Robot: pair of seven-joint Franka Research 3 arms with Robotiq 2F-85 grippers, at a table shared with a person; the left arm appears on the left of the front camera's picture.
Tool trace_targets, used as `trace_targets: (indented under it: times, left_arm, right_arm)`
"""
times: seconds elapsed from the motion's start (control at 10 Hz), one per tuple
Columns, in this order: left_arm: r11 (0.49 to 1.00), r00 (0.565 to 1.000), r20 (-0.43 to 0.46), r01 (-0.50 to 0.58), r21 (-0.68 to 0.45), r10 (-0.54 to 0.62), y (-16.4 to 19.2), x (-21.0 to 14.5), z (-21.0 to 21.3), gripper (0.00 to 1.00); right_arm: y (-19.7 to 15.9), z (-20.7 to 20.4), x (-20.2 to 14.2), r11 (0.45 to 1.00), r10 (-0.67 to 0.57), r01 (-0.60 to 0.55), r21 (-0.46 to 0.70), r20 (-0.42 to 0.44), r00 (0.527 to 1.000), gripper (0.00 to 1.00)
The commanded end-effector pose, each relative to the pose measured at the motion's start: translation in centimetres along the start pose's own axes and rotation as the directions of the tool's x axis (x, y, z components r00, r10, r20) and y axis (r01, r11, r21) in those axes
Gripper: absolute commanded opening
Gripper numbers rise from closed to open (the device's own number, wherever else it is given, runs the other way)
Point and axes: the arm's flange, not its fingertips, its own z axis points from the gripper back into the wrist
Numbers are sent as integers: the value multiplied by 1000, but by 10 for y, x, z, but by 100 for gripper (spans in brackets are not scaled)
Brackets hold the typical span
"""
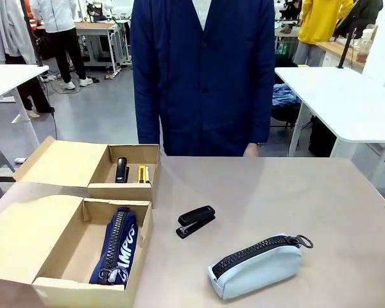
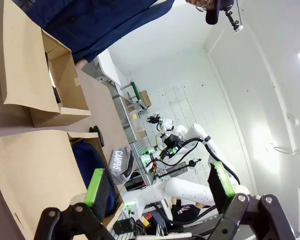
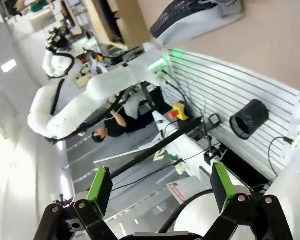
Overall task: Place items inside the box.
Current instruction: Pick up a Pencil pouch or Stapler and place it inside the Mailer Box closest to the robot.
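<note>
Both jaws wide; front-view stapler [image 1: 196,222].

Grey floor [image 1: 102,115], white tables [image 1: 346,96] — bright workshop behind

Front cam sat on the robot's side, facing the person [image 1: 202,77] across the surface [image 1: 276,192]. Left wrist cam was rolled, up close, sharing the boxes [image 2: 25,95]; right wrist cam, also rolled, shared the grey pouch [image 3: 200,20].
</note>
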Motion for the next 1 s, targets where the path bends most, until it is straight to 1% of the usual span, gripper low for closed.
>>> trace_targets:
  times: [0.0, 0.9]
  left_arm:
    - [1000, 1000, 2, 23, -16, -23, -2, 0, -2, 100]
    - [1000, 1000, 2, 23, -16, -23, -2, 0, -2, 100]
  right_arm:
    - [8, 6, -12, 998, -26, 25, 65, 17, 1000, 100]
    - [8, 6, -12, 998, -26, 25, 65, 17, 1000, 100]
